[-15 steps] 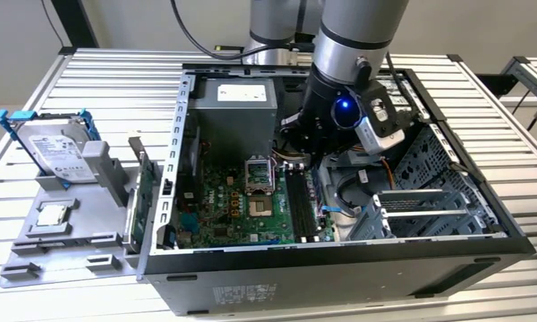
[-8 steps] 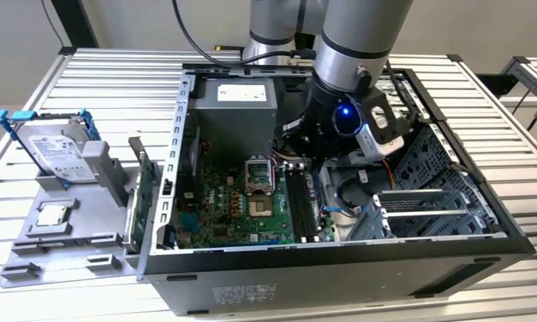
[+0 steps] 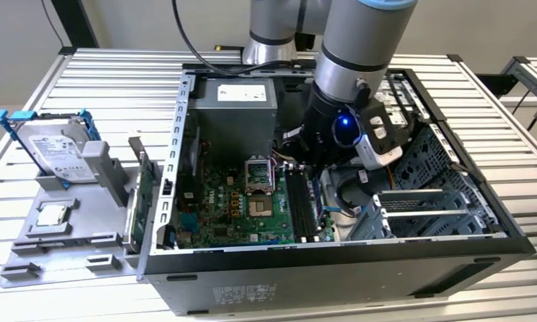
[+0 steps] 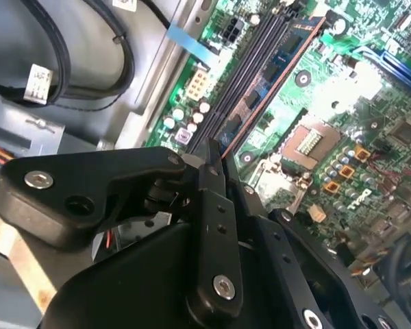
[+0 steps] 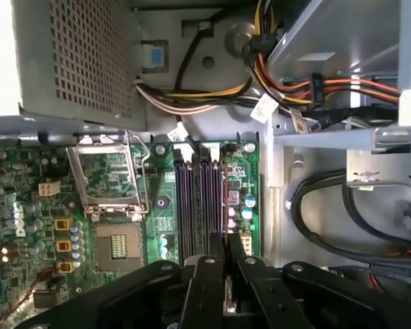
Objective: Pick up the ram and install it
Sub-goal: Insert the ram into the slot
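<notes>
Fingers [image 4: 212, 161] pinch the ram [image 4: 274, 82] edge-on, not yet seated in a motherboard [image 5: 27, 205] slot.

Arm [image 3: 362, 40] cut off by exterior view's top edge; the slots' far end shows beside the gripper. Ram [image 4: 270, 86] near end hidden behind gripper [image 4: 216, 168]; not yet seated in slot.
</notes>
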Robot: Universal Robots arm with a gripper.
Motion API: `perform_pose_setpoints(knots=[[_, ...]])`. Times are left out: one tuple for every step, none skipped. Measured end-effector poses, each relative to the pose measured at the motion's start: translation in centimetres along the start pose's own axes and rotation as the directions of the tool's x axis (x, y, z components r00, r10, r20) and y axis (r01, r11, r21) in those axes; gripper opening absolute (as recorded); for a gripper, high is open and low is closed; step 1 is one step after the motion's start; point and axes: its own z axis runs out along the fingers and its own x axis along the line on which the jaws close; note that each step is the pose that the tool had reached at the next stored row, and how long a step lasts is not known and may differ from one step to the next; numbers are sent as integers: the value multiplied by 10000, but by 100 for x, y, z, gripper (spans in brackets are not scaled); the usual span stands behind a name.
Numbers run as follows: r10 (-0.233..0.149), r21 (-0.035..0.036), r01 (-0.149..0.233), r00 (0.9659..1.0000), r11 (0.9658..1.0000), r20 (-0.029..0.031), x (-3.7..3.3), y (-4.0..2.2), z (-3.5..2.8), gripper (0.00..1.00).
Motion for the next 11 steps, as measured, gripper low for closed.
perform_pose_setpoints(knots=[[0,0,0,10000,10000,0,-1,-6,19,0],[1,1,-1,10000,10000,-1,-2,-10,37,0],[1,1,-1,10000,10000,-1,-4,-12,56,0],[1,0,-1,10000,10000,-1,-5,-13,73,0],[1,2,-1,10000,10000,-1,-6,-13,92,0],[1,2,-1,10000,10000,0,-6,-13,110,0],[0,2,0,10000,10000,1,-6,-13,128,0],[-4,1,4,10000,10000,7,-7,-13,147,0],[-10,0,10,10000,10000,16,-7,-13,164,0],[-16,-2,16,10000,10000,33,-6,-13,180,0],[-23,-2,23,10000,10000,53,-5,-13,196,0]])
